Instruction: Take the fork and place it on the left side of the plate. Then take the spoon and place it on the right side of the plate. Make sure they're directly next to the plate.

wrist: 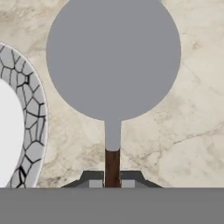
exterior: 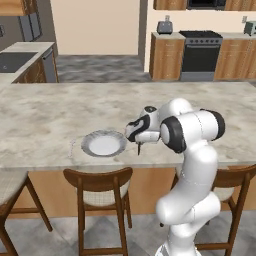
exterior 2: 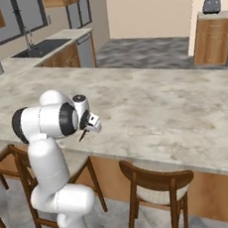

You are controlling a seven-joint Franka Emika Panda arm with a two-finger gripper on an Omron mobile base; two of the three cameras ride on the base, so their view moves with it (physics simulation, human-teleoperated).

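Step in hand: while the hand [exterior: 138,143] holds the spoon [wrist: 113,87] above the bench [exterior: 45,115], you are judged to be in the second half of the task, carrying the spoon to the plate's right side.
Hand state: clamped on the spoon's dark brown handle; in the hand view the grey bowl points away from the fingertips [wrist: 94,180].
Spoon location: off the bench surface, hanging from the hand just beside the right rim of the plate [exterior: 104,144], near the front edge of the bench.
Fork location: a faint pale sliver [exterior: 71,148] lies close to the plate's left rim in the left base view; it is too small to confirm as the fork.
Plate contents: white centre appears bare; nothing seen lying in it.
Next move: lower the spoon until it rests flat on the bench, close against the plate's rim but not on it, then part the fingers.
Risk: a release from height may let the spoon roll or land on the rim.
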